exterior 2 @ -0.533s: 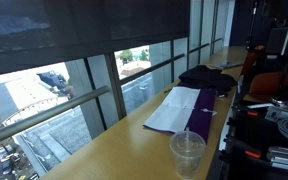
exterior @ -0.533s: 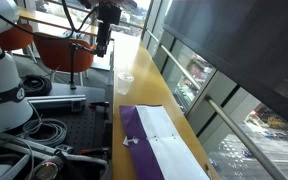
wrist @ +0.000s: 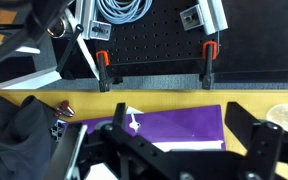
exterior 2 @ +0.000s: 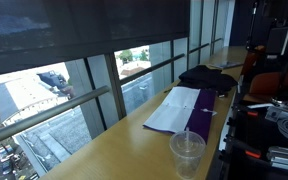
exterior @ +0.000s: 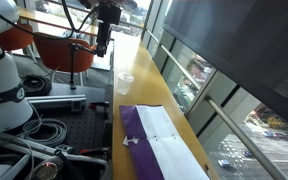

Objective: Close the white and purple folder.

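Note:
The folder (exterior: 154, 140) lies open and flat on the wooden counter, its purple cover toward the robot's side and its white inner sheet (exterior: 169, 135) toward the window. It also shows in an exterior view (exterior 2: 191, 108) and in the wrist view (wrist: 174, 125), where a small white mark sits on the purple. My gripper (exterior: 103, 38) hangs high above the counter, well away from the folder. In the wrist view its two dark fingers (wrist: 179, 122) are spread wide with nothing between them, and the purple cover lies far below.
A black cloth (exterior 2: 206, 78) lies on the counter beyond the folder and also shows in the wrist view (wrist: 22, 125). A clear plastic cup (exterior 2: 187, 152) stands at the folder's other end. Window railing runs along the counter (exterior: 144, 75). Cables and orange clamps (wrist: 104, 68) sit on the black breadboard.

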Controlling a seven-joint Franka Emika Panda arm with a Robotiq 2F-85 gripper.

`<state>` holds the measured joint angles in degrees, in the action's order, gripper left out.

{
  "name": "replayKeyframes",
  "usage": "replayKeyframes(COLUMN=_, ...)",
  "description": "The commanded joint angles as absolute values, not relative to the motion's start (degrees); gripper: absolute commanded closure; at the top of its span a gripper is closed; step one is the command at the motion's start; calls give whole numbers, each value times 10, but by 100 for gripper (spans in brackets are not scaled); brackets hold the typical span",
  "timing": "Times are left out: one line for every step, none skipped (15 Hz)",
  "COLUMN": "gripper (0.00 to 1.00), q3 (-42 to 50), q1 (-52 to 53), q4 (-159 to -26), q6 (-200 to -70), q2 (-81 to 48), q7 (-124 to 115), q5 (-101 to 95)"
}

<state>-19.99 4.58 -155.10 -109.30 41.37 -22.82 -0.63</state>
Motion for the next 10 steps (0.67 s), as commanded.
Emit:
replayKeyframes(gripper=0, q3=-191, q1=56, q4=-1550, q6=-1092, q2=411, q7=-234, q5=-13)
replayKeyframes(gripper=0, q3=-191, q1=56, q4=-1550, q6=-1092, q2=411, q7=-234, q5=-13)
replayKeyframes(gripper=0, q3=-191, q1=44, q4=-1558, q6=-1103, q2=415, q7=-234, q5=-34)
replayKeyframes(gripper=0, q3=-190, q1=36, q4=-1563, q6=-1111, q2=419, q7=-232, q5=-54)
replayKeyframes(gripper=0, q3=-187, q1=29, q4=-1569, q6=-1122, q2=422, q7=-230, q5=-80)
replayKeyframes(gripper=0, q3=-181, q1=20, q4=-1574, q6=-1138, q2=424, q7=-227, q5=-107)
replayKeyframes(gripper=0, q3=-175, q1=9, q4=-1578, q6=-1157, q2=424, q7=-224, q5=-134)
replayKeyframes(gripper=0, q3=-163, q1=0, q4=-1582, q6=-1183, q2=421, q7=-216, q5=-157)
replayKeyframes(gripper=0, q3=-149, q1=-15, q4=-1571, q6=-1212, q2=404, q7=-207, q5=-178)
replayKeyframes(gripper=0, q3=-136, q1=-29, q4=-1575, q6=-1247, q2=396, q7=-201, q5=-198)
